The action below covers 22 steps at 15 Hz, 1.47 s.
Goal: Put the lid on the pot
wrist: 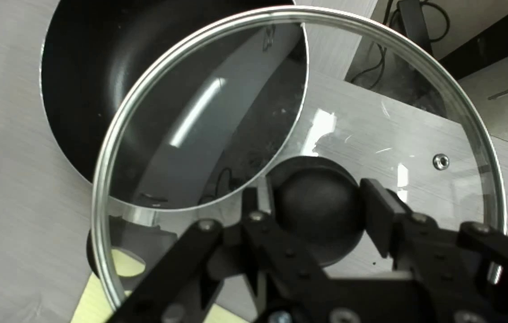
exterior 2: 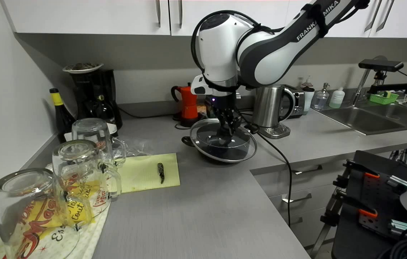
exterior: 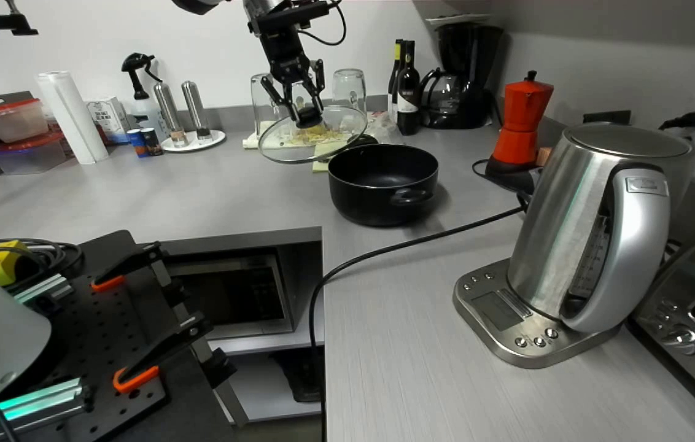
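The lid (exterior: 277, 146) is a clear glass disc with a metal rim and black knob. My gripper (exterior: 309, 115) is shut on its knob and holds it tilted in the air. The black pot (exterior: 372, 202) stands on the counter, open at the top, to the lid's right and nearer that camera. In an exterior view the lid (exterior 2: 203, 138) covers most of the pot, leaving a handle (exterior 2: 187, 141) showing. In the wrist view the lid (wrist: 415, 107) overlaps only part of the pot (wrist: 83, 89), with the gripper (wrist: 317, 202) fingers on both sides of the knob.
A yellow sheet (exterior 2: 142, 176) and upside-down glass mugs (exterior 2: 81, 169) stand beside the pot. The red moka pot (exterior: 520, 116), steel kettle (exterior: 605, 227) and coffee maker (exterior: 467, 73) are around it. A black cable (exterior: 421, 238) crosses the counter in front of the pot.
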### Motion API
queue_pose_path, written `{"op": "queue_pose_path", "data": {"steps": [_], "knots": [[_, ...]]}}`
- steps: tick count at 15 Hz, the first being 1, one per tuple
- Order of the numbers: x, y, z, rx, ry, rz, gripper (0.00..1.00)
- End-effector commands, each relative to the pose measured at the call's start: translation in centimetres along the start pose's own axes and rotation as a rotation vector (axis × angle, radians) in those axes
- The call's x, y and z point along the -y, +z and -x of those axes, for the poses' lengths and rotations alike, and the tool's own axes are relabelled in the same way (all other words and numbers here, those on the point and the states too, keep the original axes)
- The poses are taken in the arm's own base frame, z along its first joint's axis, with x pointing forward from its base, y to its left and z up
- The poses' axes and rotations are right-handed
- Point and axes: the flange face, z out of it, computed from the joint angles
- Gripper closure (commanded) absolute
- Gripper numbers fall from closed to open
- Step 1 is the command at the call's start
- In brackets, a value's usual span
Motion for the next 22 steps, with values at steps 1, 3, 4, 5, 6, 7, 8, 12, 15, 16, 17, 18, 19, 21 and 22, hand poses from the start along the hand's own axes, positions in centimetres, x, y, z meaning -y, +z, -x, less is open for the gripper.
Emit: {"op": "queue_pose_path", "data": {"steps": [1, 3, 4, 5, 6, 7, 8, 12, 15, 16, 17, 18, 19, 21, 22], "knots": [[-1.8, -1.0, 1.7, 0.024, 0.080, -0.019, 0.75], [-2.7, -0.7, 2.7, 0.045, 0.103, -0.025, 0.75], [-3.1, -0.6, 3.1, 0.053, 0.114, -0.027, 0.75], [-3.5, -0.4, 3.7, 0.061, 0.127, -0.032, 0.75], [-4.0, -0.2, 4.1, 0.070, 0.140, -0.035, 0.75], [-4.4, 0.1, 4.6, 0.077, 0.151, -0.038, 0.75], [-4.9, 0.3, 5.1, 0.085, 0.163, -0.042, 0.75], [-6.9, 1.4, 7.3, 0.109, 0.210, -0.063, 0.75], [-8.4, 2.2, 8.5, 0.113, 0.238, -0.073, 0.75], [-8.9, 2.4, 8.7, 0.110, 0.243, -0.074, 0.75], [-9.2, 2.7, 8.8, 0.110, 0.249, -0.075, 0.75], [-9.7, 2.9, 8.9, 0.109, 0.252, -0.077, 0.75], [-10.1, 3.1, 8.9, 0.110, 0.253, -0.077, 0.75], [-10.8, 3.4, 8.9, 0.112, 0.259, -0.080, 0.75], [-11.2, 3.6, 8.9, 0.114, 0.262, -0.081, 0.75]]}}
